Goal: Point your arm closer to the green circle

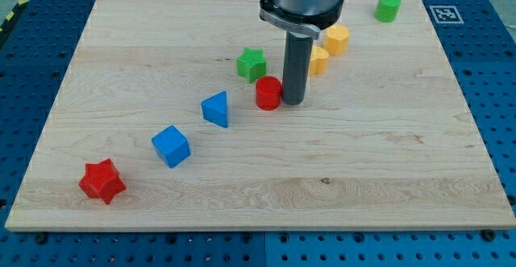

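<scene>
The green circle (388, 7) is a short green cylinder near the view's top right corner of the wooden board (387, 154). My tip (293, 102) is at the board's middle, far down and left of the green circle. The tip stands right beside the red cylinder (268, 93), on its right, touching or nearly so. A green star (251, 63) lies just up and left of the tip. The arm's rod hides part of a yellow block (319, 60).
A yellow hexagon (336, 38) lies between the tip and the green circle. A blue triangle (216, 109), a blue cube (171, 146) and a red star (102, 181) run in a line toward the view's bottom left.
</scene>
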You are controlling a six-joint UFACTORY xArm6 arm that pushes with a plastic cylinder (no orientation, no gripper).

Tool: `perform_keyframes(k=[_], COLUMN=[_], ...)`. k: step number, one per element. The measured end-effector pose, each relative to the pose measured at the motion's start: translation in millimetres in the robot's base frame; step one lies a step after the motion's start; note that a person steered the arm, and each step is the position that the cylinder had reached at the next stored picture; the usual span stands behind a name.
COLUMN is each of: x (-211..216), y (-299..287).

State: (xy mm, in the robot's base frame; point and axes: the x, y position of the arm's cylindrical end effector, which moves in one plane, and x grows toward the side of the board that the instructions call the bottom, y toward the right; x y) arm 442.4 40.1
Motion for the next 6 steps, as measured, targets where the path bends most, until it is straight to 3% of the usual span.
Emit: perform_keyframes(k=[3,6], x=[-11,-37], y=[-34,40])
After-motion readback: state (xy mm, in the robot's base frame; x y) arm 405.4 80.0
